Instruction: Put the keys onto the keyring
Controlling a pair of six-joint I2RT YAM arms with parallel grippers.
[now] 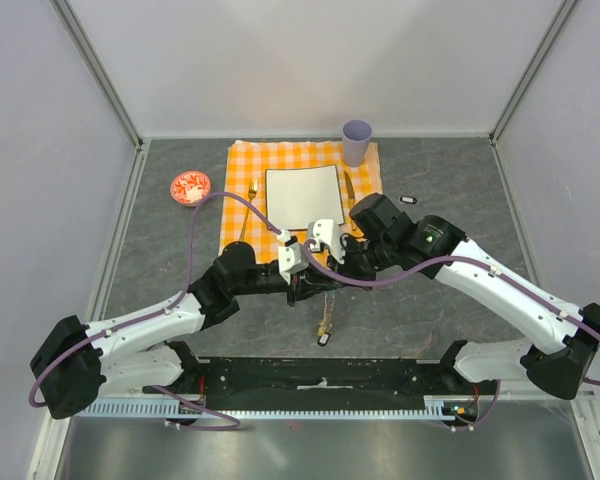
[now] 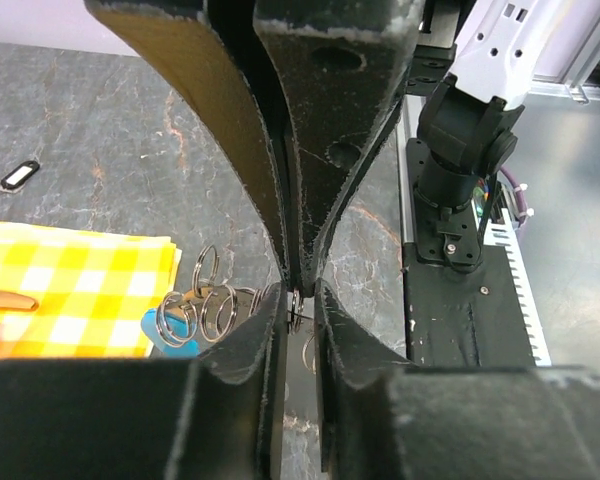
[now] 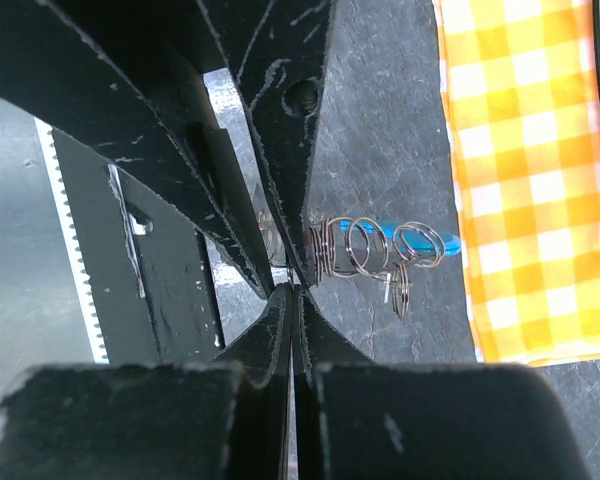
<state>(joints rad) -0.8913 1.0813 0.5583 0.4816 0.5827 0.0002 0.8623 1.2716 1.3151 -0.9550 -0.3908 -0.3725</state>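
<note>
At the far left of the grey table [image 1: 150, 230] we see 1 red-and-white bowl [image 1: 190, 186]. Right of it, the orange checked cloth [image 1: 248, 165] carries 1 gold fork [image 1: 251, 190], 1 white plate [image 1: 303, 196], 1 gold knife [image 1: 349, 188] and 1 lilac cup [image 1: 357, 141]. Just near of the cloth, the 2 grippers meet tip to tip. The left gripper [image 2: 300, 310] shows a narrow gap between its fingers with a thin wire loop in it; we cannot tell whether they pinch it. The keyring [image 2: 208, 305], several wire loops with a turquoise tag [image 2: 168, 335], sits just beside those fingertips, next to the cloth's edge. The right gripper [image 3: 295, 292] has its fingers pressed together at that loop. Far right lies 1 small black tag [image 1: 408, 199] with a white face, any writing too small to read.
</note>
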